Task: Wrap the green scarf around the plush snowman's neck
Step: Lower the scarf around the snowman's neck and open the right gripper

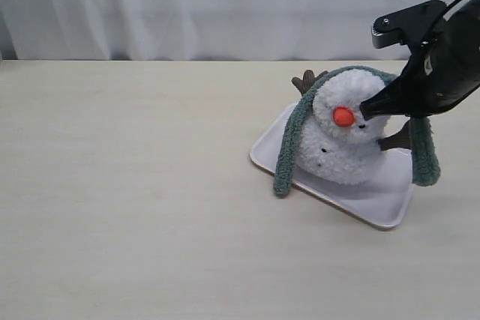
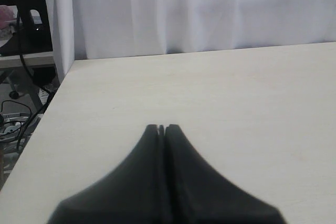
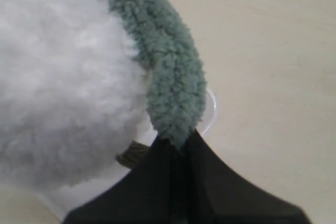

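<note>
The place looks like a robotics lab: a bare pale table stands against a plain white curtain, with loose cables and dark equipment at the left wrist view's left edge.

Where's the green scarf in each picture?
Exterior view: the green scarf drapes over the plush snowman, right of middle.
Left wrist view: not in it.
Right wrist view: the green scarf curves past white fluff into the right gripper, its tips shut.
Shared landmark: the pale table shows in all three.
</note>
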Controlling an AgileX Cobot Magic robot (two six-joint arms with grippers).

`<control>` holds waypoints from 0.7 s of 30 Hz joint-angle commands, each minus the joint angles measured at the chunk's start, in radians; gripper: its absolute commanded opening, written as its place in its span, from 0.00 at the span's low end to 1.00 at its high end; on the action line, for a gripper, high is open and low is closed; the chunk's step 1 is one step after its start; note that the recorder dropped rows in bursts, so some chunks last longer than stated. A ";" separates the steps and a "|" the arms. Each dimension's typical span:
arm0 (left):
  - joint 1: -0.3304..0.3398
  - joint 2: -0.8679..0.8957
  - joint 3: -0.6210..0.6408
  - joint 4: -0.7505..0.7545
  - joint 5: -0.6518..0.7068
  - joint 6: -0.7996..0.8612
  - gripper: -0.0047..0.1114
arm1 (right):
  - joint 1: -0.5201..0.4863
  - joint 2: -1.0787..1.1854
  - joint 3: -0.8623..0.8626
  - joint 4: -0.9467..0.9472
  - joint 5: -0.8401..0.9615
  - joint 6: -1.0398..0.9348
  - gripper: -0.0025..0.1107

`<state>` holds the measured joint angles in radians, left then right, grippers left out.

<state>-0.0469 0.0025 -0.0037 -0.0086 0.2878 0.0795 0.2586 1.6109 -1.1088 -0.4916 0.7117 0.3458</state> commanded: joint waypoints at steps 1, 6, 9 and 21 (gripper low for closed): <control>0.000 -0.003 0.004 -0.002 -0.009 -0.006 0.04 | -0.005 -0.008 -0.018 0.123 0.051 -0.107 0.06; 0.000 -0.003 0.004 -0.002 -0.012 -0.006 0.04 | -0.005 -0.002 -0.018 0.207 0.082 -0.187 0.06; 0.000 -0.003 0.004 -0.002 -0.012 -0.006 0.04 | -0.005 0.018 -0.014 0.207 0.082 -0.187 0.06; 0.000 -0.003 0.004 -0.002 -0.012 -0.006 0.04 | -0.005 0.102 -0.014 0.285 0.105 -0.234 0.19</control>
<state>-0.0469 0.0025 -0.0037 -0.0086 0.2878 0.0795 0.2586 1.7135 -1.1202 -0.2491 0.8127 0.1520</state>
